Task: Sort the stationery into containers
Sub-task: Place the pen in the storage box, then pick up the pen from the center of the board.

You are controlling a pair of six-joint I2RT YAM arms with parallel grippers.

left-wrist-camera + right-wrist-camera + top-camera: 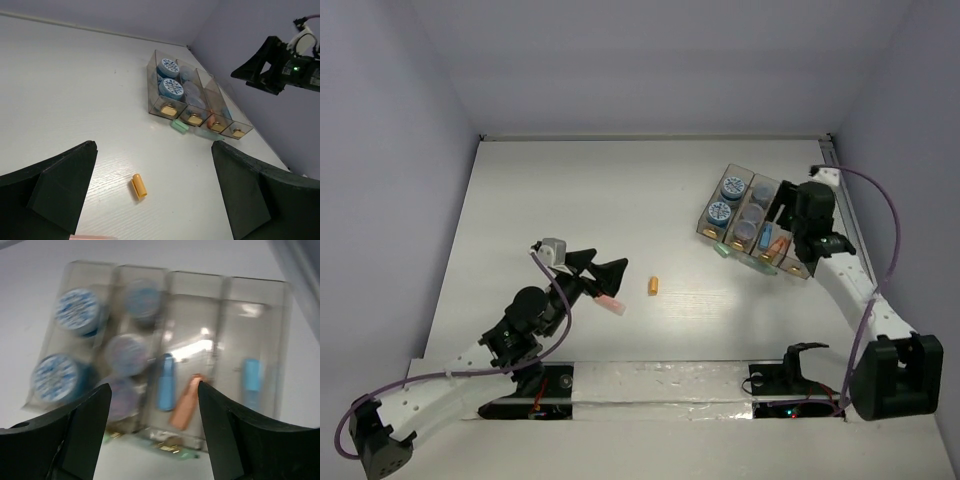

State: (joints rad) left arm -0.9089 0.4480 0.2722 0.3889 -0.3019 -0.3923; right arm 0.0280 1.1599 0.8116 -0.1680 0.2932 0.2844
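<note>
**Left Gripper Open Over Table, Right Gripper Open Over Organiser**

Left gripper (153, 145) hangs low over the table (570, 190), jaws wide, holding nothing. A pink stick (610, 302) lies just beside its fingers; whether they touch cannot be told. An orange stick (139, 186) lies loose on the table, framed between the fingers in the left wrist view and well apart from the organiser (152, 85).

Right gripper (153, 386) hangs above the organiser, jaws wide, holding nothing.

Organiser contents, left to right in the right wrist view:
1. Two blue tubs (77, 310).
2. Three paler tubs (125, 352); blurred.
3. One blue stick (166, 382) and a second orange stick (186, 402).
4. A second blue stick (251, 375).

Green sticks (179, 126) lie on the table just beside the organiser's near end.
</note>
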